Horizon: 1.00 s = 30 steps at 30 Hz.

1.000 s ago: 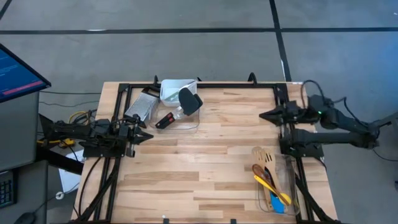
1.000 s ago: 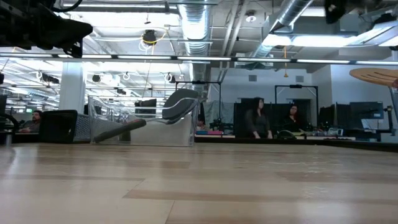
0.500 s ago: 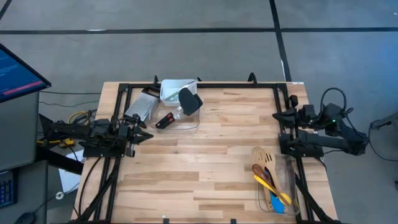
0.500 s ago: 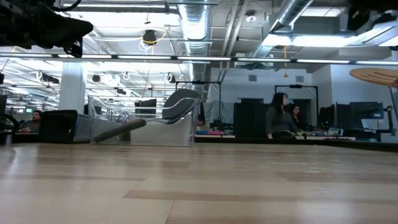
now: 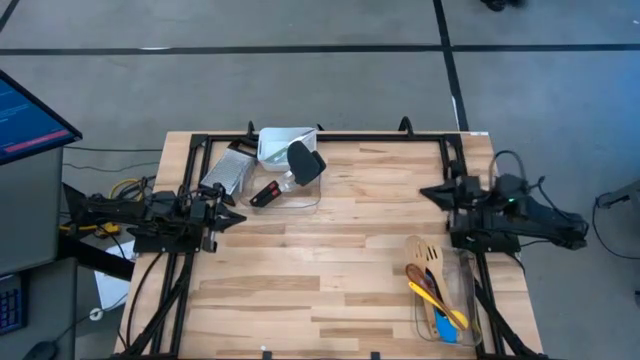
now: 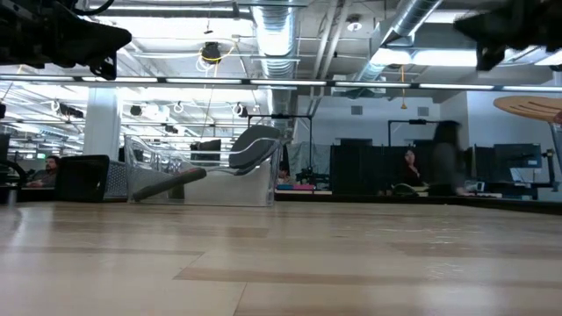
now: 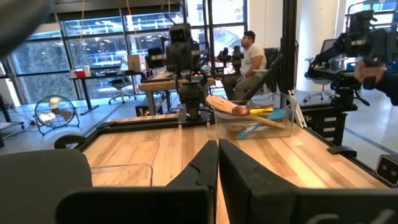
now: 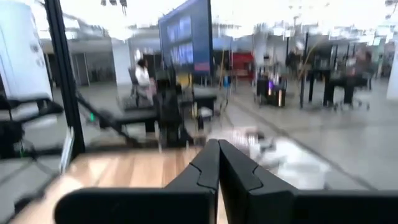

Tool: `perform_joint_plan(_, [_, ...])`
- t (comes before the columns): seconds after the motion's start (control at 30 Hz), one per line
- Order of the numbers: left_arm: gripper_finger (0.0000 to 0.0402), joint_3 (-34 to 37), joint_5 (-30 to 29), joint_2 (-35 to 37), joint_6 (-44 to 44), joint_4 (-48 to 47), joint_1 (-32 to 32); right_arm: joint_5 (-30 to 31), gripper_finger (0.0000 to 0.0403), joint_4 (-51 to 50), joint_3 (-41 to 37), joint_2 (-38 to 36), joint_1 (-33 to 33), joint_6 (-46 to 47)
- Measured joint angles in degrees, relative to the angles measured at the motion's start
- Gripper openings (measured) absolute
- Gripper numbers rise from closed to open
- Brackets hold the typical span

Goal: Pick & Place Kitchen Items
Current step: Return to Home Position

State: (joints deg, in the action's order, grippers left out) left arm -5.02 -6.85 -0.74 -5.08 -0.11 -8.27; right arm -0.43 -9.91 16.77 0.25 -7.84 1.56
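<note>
Both claws clenched on nothing at the table's sides; the utensils lie in the tub at 5 o'clock.

The right gripper [image 5: 428,190], fingers pressed together and empty, hangs at the 3 o'clock edge of the pale wooden plank table [image 5: 340,270]. At its 6 o'clock, near but apart, a clear rectangular plastic tub [image 5: 417,318] holds a flat wooden slotted turner [image 5: 420,247], a round-bowled wooden spoon [image 5: 416,272], a glossy yellow silicone spoon [image 5: 440,303] and a blue silicone spoon [image 5: 443,327], crossed in a heap. The left gripper [image 5: 228,218], likewise pinched shut and empty, sits at 9 o'clock. At 12 o'clock a second clear tub [image 5: 268,140] holds a matte black spatula [image 5: 303,160].
</note>
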Motion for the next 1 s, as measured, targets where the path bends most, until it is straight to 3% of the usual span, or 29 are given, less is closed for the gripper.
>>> perform_joint_plan(0.33, [0.0002, 0.0, 0.15, -0.01, 0.0, -0.01, 0.0, -0.2, 0.0, -0.37, -8.25, 0.0, 0.0, -2.11])
perform_joint_plan(1.0, [0.0002, 2.06, -0.13, -0.01, 0.0, -1.02, 0.0, -0.85, 0.0, 2.2, -12.24, -0.04, -0.04, -10.75])
